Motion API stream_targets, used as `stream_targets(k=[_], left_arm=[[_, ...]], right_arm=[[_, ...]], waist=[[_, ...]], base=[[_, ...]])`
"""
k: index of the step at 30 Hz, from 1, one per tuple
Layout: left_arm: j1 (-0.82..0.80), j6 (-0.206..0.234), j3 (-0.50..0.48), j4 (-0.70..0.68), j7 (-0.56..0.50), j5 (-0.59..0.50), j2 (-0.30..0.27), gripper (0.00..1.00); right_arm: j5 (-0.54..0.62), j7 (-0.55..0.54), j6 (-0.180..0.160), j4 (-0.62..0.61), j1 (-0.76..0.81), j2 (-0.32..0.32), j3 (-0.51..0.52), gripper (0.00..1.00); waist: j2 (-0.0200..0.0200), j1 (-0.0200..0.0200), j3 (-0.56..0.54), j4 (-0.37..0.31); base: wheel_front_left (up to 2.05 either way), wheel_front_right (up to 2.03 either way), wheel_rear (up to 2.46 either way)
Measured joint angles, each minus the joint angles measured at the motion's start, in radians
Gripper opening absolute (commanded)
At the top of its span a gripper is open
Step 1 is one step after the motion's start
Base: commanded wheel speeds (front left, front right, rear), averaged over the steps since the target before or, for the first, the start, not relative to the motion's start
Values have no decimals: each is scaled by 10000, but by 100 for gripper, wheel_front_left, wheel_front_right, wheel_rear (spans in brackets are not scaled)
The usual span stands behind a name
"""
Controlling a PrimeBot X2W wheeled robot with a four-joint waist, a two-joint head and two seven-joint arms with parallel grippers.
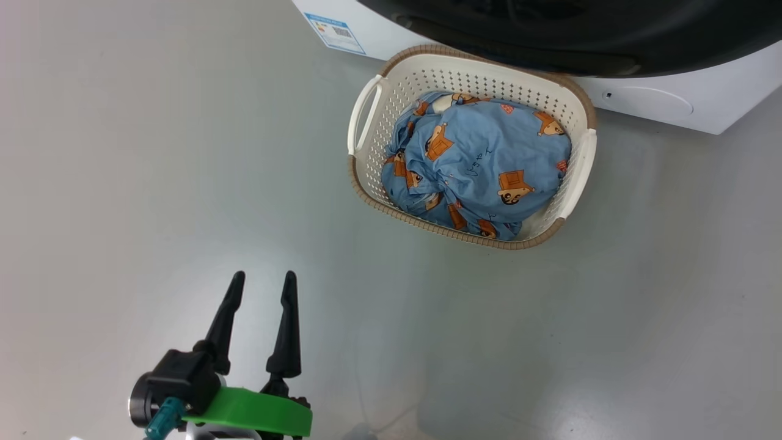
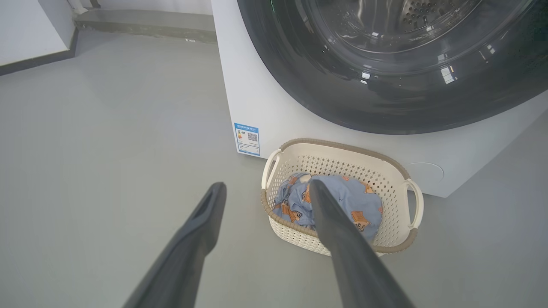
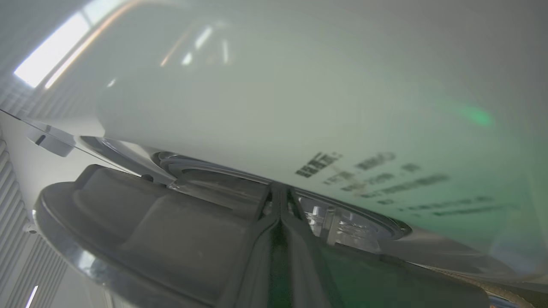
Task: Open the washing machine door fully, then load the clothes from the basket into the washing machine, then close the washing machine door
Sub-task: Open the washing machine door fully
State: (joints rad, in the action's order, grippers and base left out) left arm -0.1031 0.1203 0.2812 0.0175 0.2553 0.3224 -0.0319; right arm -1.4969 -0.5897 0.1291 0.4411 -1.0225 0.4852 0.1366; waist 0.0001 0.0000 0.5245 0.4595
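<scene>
The cream basket stands on the floor against the white washing machine, holding the light blue clothes. Above it bulges the washing machine door, a black rim around clear glass. My left gripper hangs open and empty over the floor, to the left of and nearer than the basket. My right gripper is shut, fingers pressed together, tips at the seam between the machine's white panel and the door's grey edge.
Open grey floor lies left of and in front of the basket. A blue label sticker marks the machine's lower left corner, and a round white flap sits at its lower right. A low step runs along the far wall.
</scene>
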Motion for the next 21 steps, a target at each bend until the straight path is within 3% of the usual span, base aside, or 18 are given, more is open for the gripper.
stream_targets(k=[7,21], left_arm=[[-136,163,-48,15,0,92,0,100],[-405,10,-550,535,0,84,2,100]], right_arm=[[-2,-148,-4,84,-183,-79,-470,0],[-50,-174,-15,63,309,-1440,-1860,0]], waist=[[0,1,-11,-234],[0,0,-722,-1246]], base=[[0,0,0],[0,0,0]])
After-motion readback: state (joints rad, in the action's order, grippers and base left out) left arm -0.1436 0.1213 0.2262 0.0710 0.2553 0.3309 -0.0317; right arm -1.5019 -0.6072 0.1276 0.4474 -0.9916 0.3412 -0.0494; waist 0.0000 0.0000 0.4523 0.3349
